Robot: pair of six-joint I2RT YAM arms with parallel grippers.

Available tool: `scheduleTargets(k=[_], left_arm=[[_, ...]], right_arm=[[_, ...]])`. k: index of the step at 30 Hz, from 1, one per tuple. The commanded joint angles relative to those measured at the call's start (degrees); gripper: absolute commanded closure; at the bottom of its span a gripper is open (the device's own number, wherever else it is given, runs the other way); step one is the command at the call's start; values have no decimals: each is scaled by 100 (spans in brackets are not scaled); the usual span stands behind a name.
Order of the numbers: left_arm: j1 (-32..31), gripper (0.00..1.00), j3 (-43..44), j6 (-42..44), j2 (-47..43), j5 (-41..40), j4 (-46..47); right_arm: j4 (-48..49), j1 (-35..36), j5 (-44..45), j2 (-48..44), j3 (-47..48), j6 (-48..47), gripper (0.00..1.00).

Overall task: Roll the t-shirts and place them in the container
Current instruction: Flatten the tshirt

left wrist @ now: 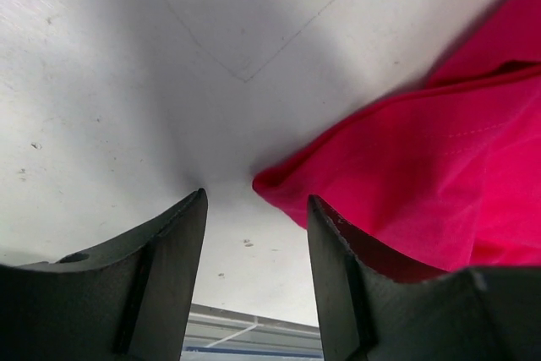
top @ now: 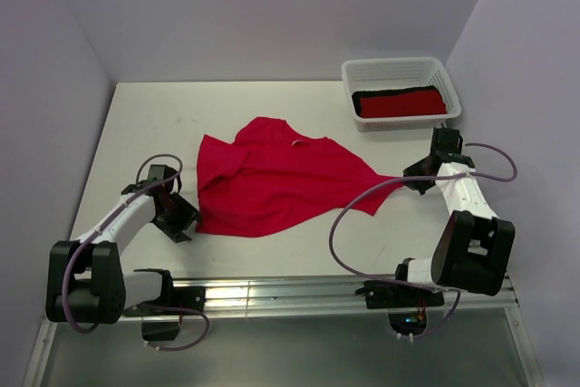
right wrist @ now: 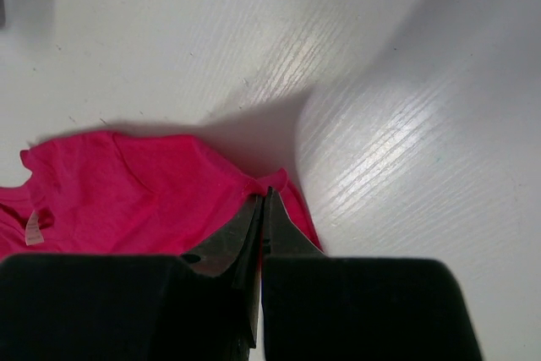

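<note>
A red t-shirt lies spread and wrinkled on the white table, stretched to a point at its right. My right gripper is shut on that right tip; in the right wrist view the jaws pinch the fabric. My left gripper is open at the shirt's lower left corner. In the left wrist view that corner lies just ahead of the right finger, and nothing is between the fingers. Another red t-shirt lies folded in the basket.
A white lattice basket stands at the back right, with a black cloth beside the red shirt in it. White walls close in left, back and right. A metal rail runs along the near edge.
</note>
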Motion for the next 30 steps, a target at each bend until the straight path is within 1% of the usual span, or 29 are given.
scheduleTargets(k=[1,3,5,6,7,11,14,16,18,20,22,24,25,26,27,28,30], left_arm=[[-23,44,85,-219,29,-192,117],[-23,46,120,-237,248,-227,258],[-23,50,77,-298,441,-192,381],[-23,56,50,-325,477,-183,520],[-32,58,24,-377,521,-192,574],[-58,61,-99,-457,688,-218,794],[-128,66,-73,-474,881,-245,908],[-198,78,-56,-509,1031,-201,1022],[-242,100,-38,-571,1093,-166,1084],[-260,100,32,-580,1093,-104,1137],[-260,100,373,-510,971,-191,884],[-260,100,690,-457,769,-419,208],[-260,100,1040,-361,533,-421,-12],[-251,100,1234,-316,417,-647,-232],[-251,100,1437,-281,303,-797,-730],[-243,100,1813,-229,93,-842,-935],[-234,100,2175,-219,-84,-869,-1488]], right_arm=[[170,-56,41,57,238,6,100],[170,-56,33,31,220,-3,100],[170,-56,33,4,220,-20,100],[170,-56,33,-13,212,-20,100],[161,-56,15,-13,212,-20,100],[161,-47,-90,-22,203,-3,100],[161,-38,-108,-118,168,-12,100],[161,-21,-91,-197,124,-29,100],[126,-3,-99,-242,80,-55,100],[65,32,-108,-321,45,-90,100],[-76,67,-169,-461,27,-117,100],[-286,94,-205,-619,62,-196,100],[-340,111,-213,-829,80,-214,100],[-410,172,-196,-944,158,-257,100],[-558,216,-161,-1049,194,-258,100],[-621,260,-161,-1259,246,-249,100],[-857,506,-82,-1393,474,-223,100]])
